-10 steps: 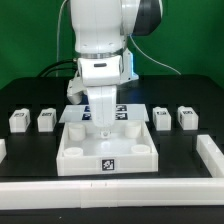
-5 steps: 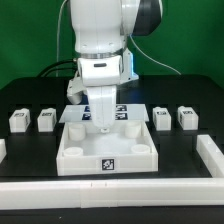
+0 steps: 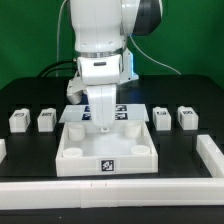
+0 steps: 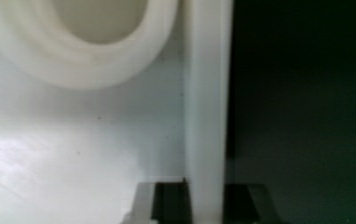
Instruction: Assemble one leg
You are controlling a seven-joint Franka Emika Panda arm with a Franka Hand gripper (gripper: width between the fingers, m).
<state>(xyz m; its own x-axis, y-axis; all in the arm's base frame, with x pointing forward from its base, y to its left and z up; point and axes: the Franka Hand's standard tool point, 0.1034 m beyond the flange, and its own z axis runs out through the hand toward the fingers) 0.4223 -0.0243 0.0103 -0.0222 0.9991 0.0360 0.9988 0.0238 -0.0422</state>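
Four small white legs with tags lie on the black table: two at the exterior view's left [image 3: 19, 121] [image 3: 46, 120] and two at its right [image 3: 162, 118] [image 3: 186, 117]. The large white panel [image 3: 107, 150] with round corner sockets lies in the middle. My gripper [image 3: 103, 128] reaches down at the panel's far edge. In the wrist view the gripper [image 4: 207, 205] has a dark finger [image 4: 166, 207] on each side of the panel's raised wall [image 4: 205, 100], closed against it. A round socket [image 4: 86, 40] shows beside the wall. No leg is in the gripper.
The marker board [image 3: 125, 112] lies behind the panel, partly hidden by the arm. White rails border the table at the front [image 3: 110, 190] and at the exterior view's right [image 3: 211, 152].
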